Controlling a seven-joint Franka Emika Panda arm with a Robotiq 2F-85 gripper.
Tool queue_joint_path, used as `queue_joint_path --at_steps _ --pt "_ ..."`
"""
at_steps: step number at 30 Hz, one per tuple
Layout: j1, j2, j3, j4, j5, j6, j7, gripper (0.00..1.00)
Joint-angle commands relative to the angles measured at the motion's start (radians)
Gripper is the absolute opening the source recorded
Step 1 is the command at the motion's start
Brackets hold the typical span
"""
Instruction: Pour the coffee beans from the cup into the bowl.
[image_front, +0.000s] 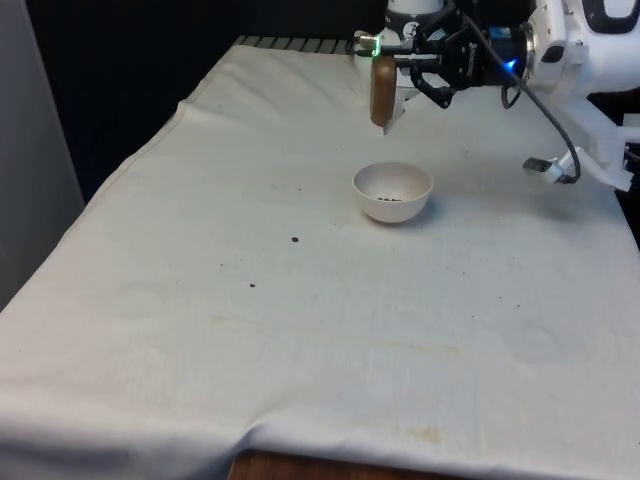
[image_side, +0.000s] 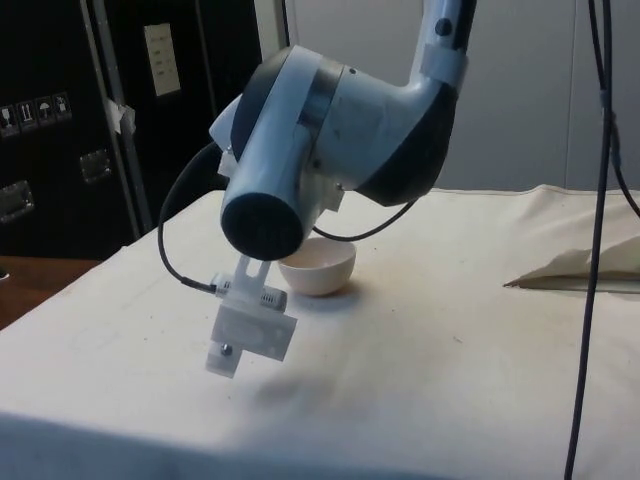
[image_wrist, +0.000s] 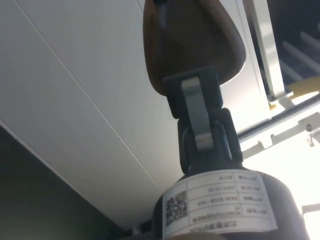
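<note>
My gripper (image_front: 386, 66) is turned on its side above the table and shut on a brown cup (image_front: 382, 93). The cup hangs on its side, its mouth pointing sideways, a little behind and above the white bowl (image_front: 395, 213). A few dark coffee beans lie in the bottom of the bowl. In the wrist view one finger (image_wrist: 198, 116) presses against the brown cup (image_wrist: 192, 45), with a ceiling behind it. From the side, the arm's wrist covers the cup, and the bowl (image_side: 318, 268) shows just past it.
Two stray beans (image_front: 295, 239) (image_front: 251, 285) lie on the white cloth towards the front view's left of the bowl. A cable with a white connector (image_side: 250, 328) dangles from the arm over the cloth. A fold of cloth (image_side: 590, 268) rises at the side view's right.
</note>
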Motion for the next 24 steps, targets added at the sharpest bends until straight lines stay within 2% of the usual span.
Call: queue_joint_path --at_steps 1,3,4,5,7,12,13,14,20,24 --pt "0.007 0.007 -0.002 0.004 -0.007 -0.019 -0.007 0.0" --pt "0.009 0.012 -0.001 0.006 -0.014 -0.036 -0.009 0.0" --pt "0.002 0.007 0.003 0.001 -0.011 -0.024 0.0 0.0" --pt "0.009 0.014 0.0 0.006 -0.018 -0.043 -0.01 0.0" --pt "0.011 0.021 0.002 0.008 -0.028 -0.064 -0.014 0.0" --pt "0.012 0.026 0.004 0.008 -0.042 -0.093 -0.021 0.0" --pt "0.008 0.024 0.006 0.005 -0.04 -0.088 -0.011 0.0" --pt "0.012 0.026 0.004 0.007 -0.045 -0.098 -0.023 0.0" --pt "0.017 0.027 0.008 0.007 -0.057 -0.129 -0.039 0.0" --pt "0.013 0.026 0.012 0.005 -0.056 -0.13 -0.03 0.0"
